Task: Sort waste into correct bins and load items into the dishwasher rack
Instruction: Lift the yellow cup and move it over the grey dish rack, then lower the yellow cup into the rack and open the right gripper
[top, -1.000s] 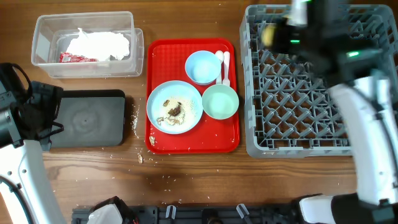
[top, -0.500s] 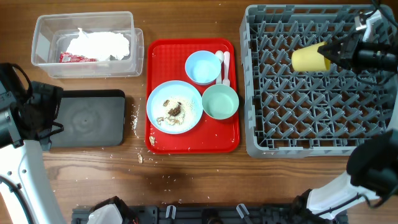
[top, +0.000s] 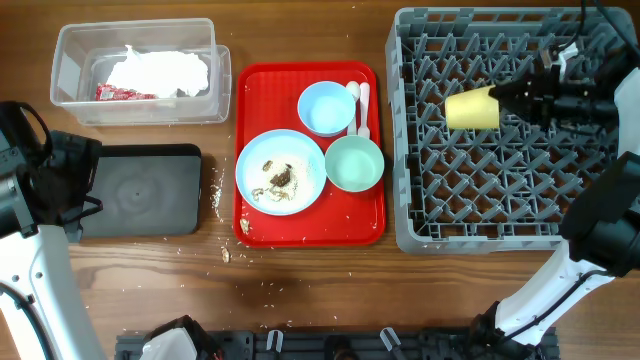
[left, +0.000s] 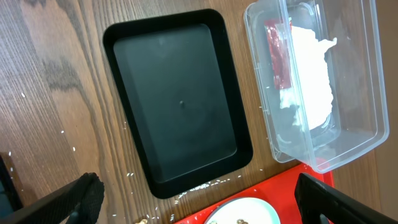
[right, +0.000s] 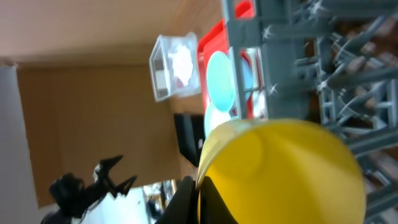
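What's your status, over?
Right gripper shut on small yellow cup, sideways above grey pegged plastic rack. Left gripper open by black rectangular tray. No obstruction seen.

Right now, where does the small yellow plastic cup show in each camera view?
Overhead: the small yellow plastic cup is tipped sideways over the upper middle of the grey pegged plastic rack.
Left wrist: not in it.
Right wrist: it fills the lower centre, very close.
Shared landmark: the clear plastic rectangular tub holding crumpled white paper napkins, visible in all three views.
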